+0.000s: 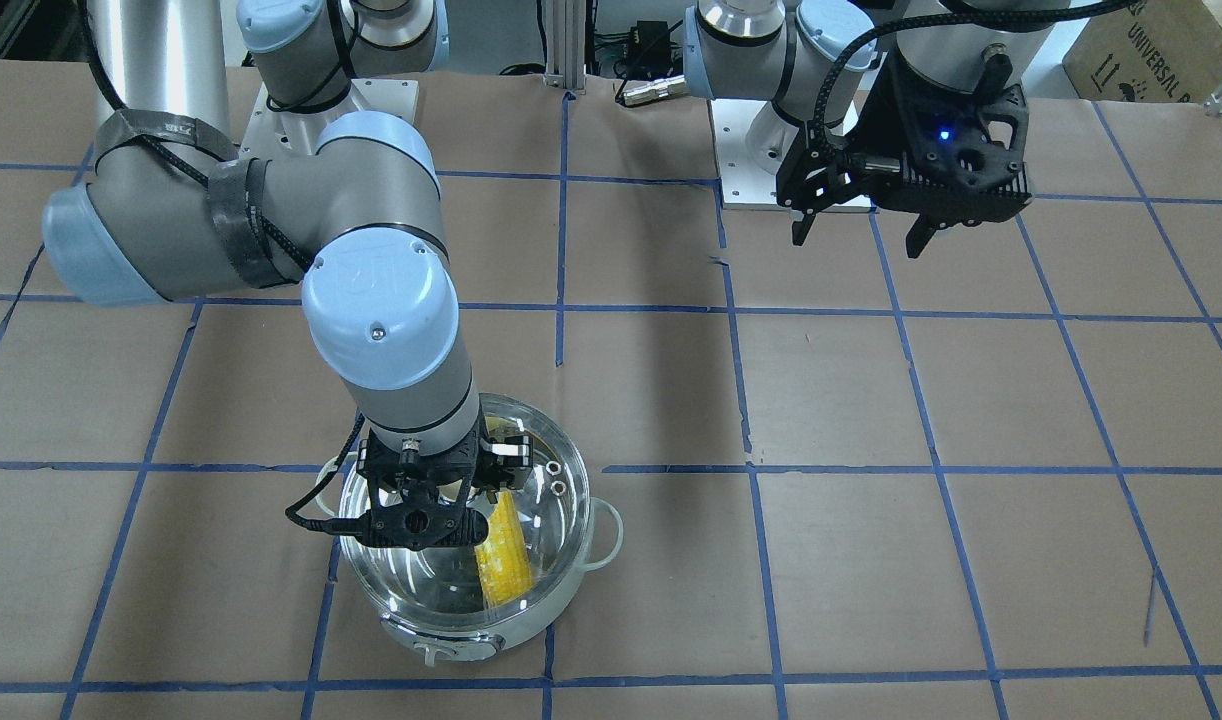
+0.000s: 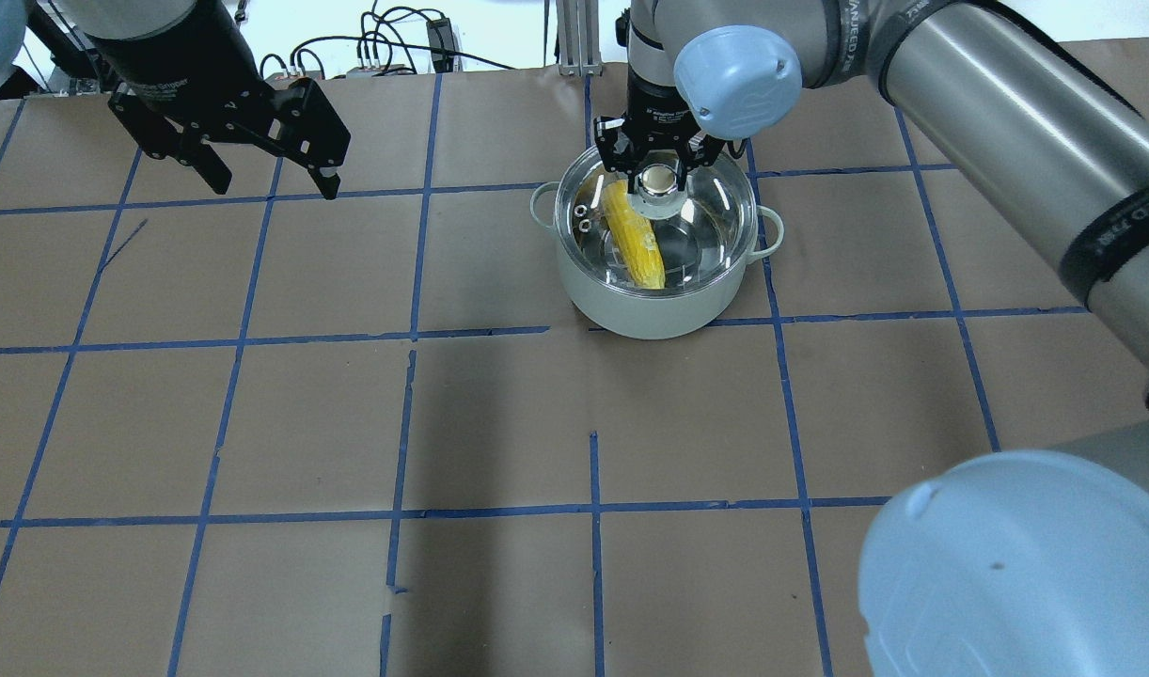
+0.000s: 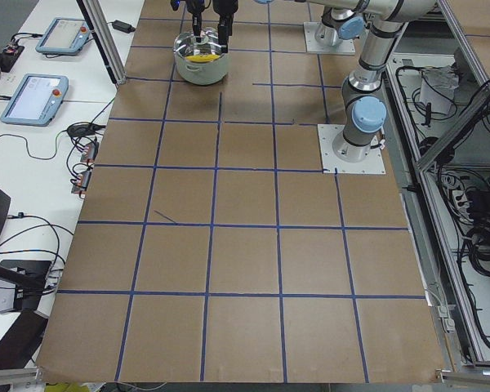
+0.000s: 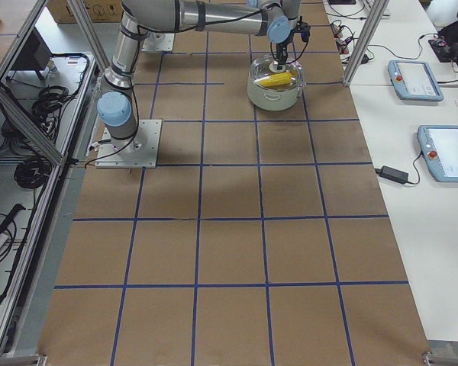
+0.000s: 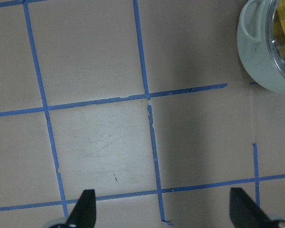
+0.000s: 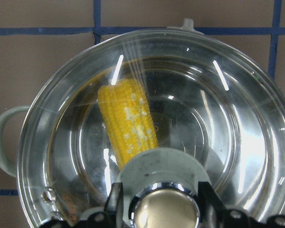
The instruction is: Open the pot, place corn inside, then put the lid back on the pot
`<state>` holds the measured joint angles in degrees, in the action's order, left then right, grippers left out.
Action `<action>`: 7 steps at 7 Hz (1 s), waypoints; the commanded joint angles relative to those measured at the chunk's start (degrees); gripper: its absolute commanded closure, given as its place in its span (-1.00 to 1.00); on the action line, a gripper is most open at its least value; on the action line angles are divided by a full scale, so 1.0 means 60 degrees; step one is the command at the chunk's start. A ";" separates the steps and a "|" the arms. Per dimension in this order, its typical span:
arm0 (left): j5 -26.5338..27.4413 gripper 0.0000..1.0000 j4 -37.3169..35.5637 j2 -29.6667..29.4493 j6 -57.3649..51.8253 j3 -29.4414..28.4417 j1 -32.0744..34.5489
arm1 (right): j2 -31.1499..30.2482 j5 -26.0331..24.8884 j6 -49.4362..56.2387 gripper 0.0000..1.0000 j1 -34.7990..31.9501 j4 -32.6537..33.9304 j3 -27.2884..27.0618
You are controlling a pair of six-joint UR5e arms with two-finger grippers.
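Note:
The pale green pot (image 2: 650, 315) stands at the table's far side in the overhead view. The yellow corn (image 2: 636, 240) lies inside it, seen through the clear glass lid (image 2: 716, 216) that sits on the pot's rim. My right gripper (image 2: 659, 177) is straight above the lid, its fingers opening around the centre knob (image 6: 164, 209). The right wrist view shows the corn (image 6: 128, 118) under the glass. My left gripper (image 2: 275, 191) is open and empty, held above the table far off to the pot's left. The left wrist view shows the pot's (image 5: 259, 61) edge.
Brown paper with a blue tape grid (image 2: 410, 329) covers the table. The two arm base plates (image 1: 791, 150) sit at the robot's side. Pendants and cables (image 3: 33, 98) lie on a side bench beyond the table's edge.

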<state>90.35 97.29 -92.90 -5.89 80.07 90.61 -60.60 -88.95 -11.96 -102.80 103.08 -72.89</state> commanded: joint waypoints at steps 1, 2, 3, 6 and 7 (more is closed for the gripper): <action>0.0000 -1.00 0.0000 0.0000 0.0000 0.0000 0.0001 | -0.0051 0.0016 0.0060 -1.00 0.0213 -0.0027 0.0107; 0.0000 -1.00 0.0000 0.0000 0.0000 0.0000 0.0001 | -0.0081 0.0016 0.0307 -1.00 0.0548 -0.0056 0.0557; 0.0000 -1.00 0.0000 0.0000 0.0000 0.0000 0.0001 | -0.0095 0.0016 0.1049 -1.00 0.0900 -0.0259 0.1098; 0.0000 -1.00 0.0015 0.0029 0.0015 0.0000 0.0001 | -0.1655 -0.0043 0.1642 -1.00 0.1530 -0.0291 -0.0162; 0.0000 -1.00 0.0029 0.0029 0.0015 0.0000 0.0001 | -0.2649 0.0001 0.1613 -1.00 0.1765 -0.0262 -0.1142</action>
<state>90.35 97.40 -92.75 -5.80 80.04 90.62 -70.08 -89.16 -2.41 -93.98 101.38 -73.61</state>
